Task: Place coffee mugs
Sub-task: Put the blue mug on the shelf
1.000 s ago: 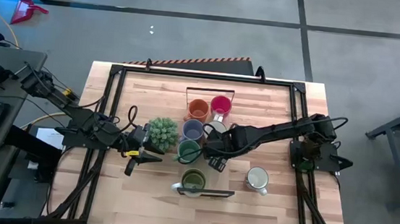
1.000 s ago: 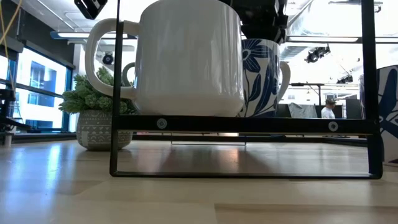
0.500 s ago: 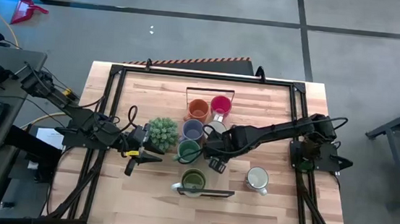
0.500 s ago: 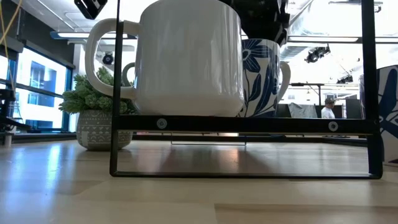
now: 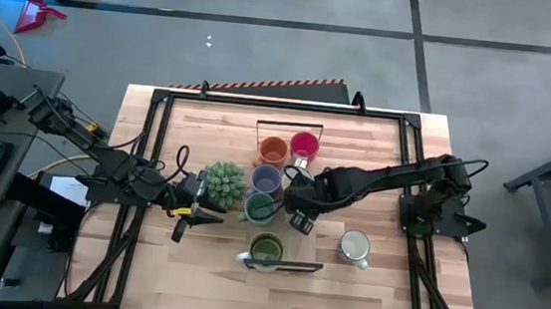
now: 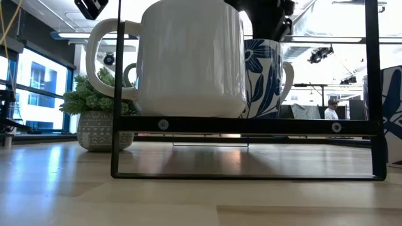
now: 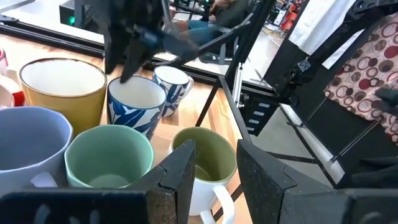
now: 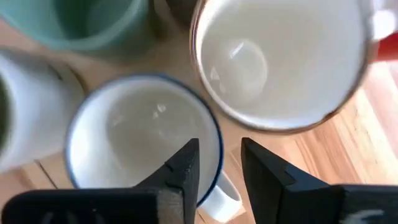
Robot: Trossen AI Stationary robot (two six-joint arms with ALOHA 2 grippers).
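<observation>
The coffee mugs [image 5: 275, 180] sit bunched mid-worktop, probably to keep the set tidy, with the right gripper [image 8: 219, 165] hovering spread a little over a blue-rimmed mug's [image 8: 140, 143] rim, pinching nothing, while the left gripper [image 7: 213, 163] waits near the green plant, part-spread and empty.

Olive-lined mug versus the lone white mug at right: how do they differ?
The olive-green-lined ceramic mug is green inside; the white ceramic mug is pale inside. The olive one stands beside the black wire frame; the white one stands alone on bare wood. Both are upright, ungripped.
</observation>
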